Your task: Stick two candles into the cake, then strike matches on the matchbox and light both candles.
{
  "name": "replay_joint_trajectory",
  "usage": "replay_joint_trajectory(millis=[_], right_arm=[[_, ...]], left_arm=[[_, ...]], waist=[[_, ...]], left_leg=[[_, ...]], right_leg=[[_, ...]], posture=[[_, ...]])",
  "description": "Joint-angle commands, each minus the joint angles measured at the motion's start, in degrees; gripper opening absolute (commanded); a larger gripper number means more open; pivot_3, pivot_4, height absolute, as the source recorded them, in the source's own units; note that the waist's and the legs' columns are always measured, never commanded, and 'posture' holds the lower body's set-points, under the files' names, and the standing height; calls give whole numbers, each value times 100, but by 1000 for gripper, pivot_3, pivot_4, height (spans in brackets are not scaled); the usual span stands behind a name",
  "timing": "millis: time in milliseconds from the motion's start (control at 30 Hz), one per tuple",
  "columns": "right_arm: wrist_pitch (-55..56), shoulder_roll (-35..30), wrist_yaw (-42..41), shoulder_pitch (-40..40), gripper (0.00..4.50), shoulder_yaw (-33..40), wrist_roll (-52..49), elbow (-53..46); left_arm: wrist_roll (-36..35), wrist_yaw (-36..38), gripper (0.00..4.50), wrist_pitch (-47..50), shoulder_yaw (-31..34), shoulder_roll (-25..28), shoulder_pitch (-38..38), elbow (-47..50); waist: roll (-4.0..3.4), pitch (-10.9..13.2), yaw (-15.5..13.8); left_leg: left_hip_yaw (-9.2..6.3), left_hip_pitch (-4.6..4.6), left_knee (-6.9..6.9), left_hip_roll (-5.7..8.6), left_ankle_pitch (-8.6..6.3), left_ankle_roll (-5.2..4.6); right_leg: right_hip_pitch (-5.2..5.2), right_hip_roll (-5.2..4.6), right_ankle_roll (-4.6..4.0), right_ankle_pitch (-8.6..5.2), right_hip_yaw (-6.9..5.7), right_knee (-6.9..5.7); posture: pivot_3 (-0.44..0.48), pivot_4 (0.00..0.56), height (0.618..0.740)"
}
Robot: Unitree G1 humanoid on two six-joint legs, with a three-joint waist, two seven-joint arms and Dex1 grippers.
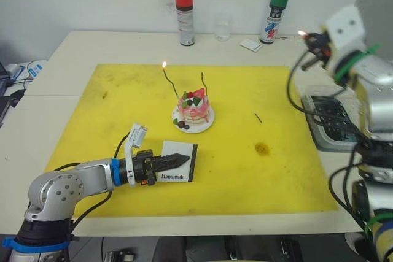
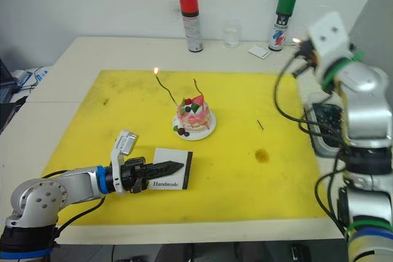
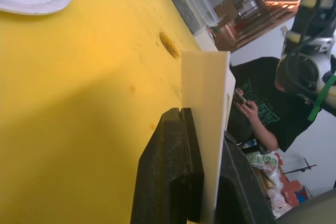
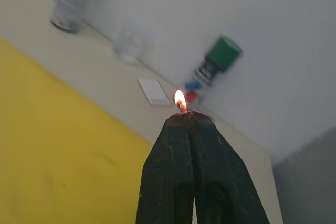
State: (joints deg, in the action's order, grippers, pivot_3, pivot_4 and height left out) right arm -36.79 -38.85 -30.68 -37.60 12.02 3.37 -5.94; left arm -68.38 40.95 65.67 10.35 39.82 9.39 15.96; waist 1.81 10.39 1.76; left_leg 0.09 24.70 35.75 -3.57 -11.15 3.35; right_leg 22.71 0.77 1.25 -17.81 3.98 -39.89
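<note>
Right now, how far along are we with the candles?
Both candles stand in the cake. The left candle has a flame at its tip; the right candle shows none. In hand: the right gripper pinches a burning match, raised away from the cake, while the left gripper clamps the matchbox. Left: light the right candle.

Pale table (image 1: 61,65), yellow mat (image 1: 245,170) on it. Beyond right gripper: two spray cans (image 1: 184,15), glass (image 1: 222,29), white card (image 1: 250,45).

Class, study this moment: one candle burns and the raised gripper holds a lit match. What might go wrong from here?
1. The match flame sits right at the right gripper tips; it may scorch them or die before reaching the unlit candle.
2. Aerosol cans stand near that flame.
3. Approaching the cake could knock the lit candle.
</note>
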Motion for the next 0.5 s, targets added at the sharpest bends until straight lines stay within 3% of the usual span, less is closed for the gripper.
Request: replay_joint_trajectory(millis=[33, 400, 500], right_arm=[[-150, -93, 264, 632, 46, 539, -48, -429], [-502, 501, 1125, 1954, 46, 1088, -251, -612], [-497, 634, 1340, 1963, 686, 1211, -306, -563]], left_arm=[[-14, 84, 0, -45, 5, -40, 46, 88], [-33, -77, 0, -76, 71, -177, 1, 123], [-48, -113, 0, -75, 98, -198, -82, 197]], waist=[[-1, 0, 14], [-6, 3, 67], [-8, 3, 80]], left_leg=[[3, 0, 0, 0, 0, 0], [5, -2, 19, 1, 1, 0], [11, -2, 20, 1, 1, 0]], right_leg=[[2, 1, 0, 0, 0, -1], [-4, 6, 31, -9, 2, -6], [-1, 6, 35, -6, 6, -7]], posture=[[0, 150, 740], [0, 150, 740], [0, 150, 740]])
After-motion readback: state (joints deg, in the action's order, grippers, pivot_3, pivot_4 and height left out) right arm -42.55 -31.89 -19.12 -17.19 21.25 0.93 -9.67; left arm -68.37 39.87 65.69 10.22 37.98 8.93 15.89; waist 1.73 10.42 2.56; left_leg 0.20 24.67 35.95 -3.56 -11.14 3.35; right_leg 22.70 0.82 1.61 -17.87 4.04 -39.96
